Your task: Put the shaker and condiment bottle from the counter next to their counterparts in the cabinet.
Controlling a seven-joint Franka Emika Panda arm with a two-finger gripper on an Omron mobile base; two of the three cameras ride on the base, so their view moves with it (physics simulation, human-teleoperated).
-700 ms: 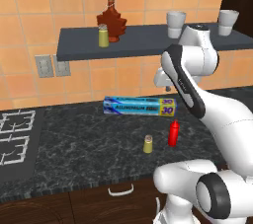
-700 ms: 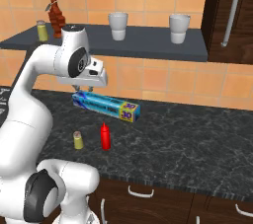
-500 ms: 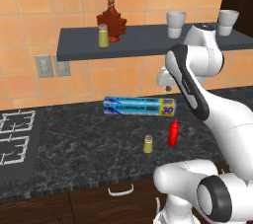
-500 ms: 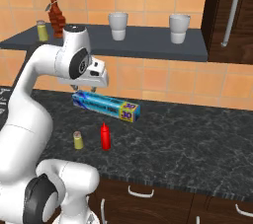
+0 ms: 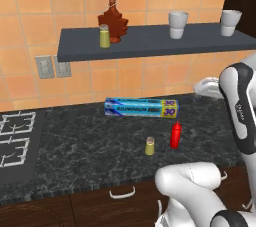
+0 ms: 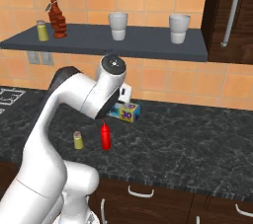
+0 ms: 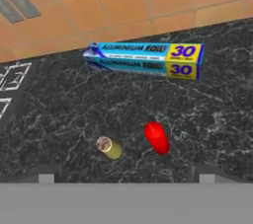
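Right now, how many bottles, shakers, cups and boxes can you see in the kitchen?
Shakers: 2, on the counter and on the shelf
Bottles: 2, red squeeze bottle, maple-leaf bottle
White cups: 2
Foil box: 1
Total: 7

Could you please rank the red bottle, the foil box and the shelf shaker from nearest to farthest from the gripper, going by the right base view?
1. Foil box, just beside the gripper.
2. Red bottle, lower on the counter.
3. Shelf shaker, far up left.

Glossy white rounded arm (image 6: 64,114), dark joint bands; grey lettering; round grey cap
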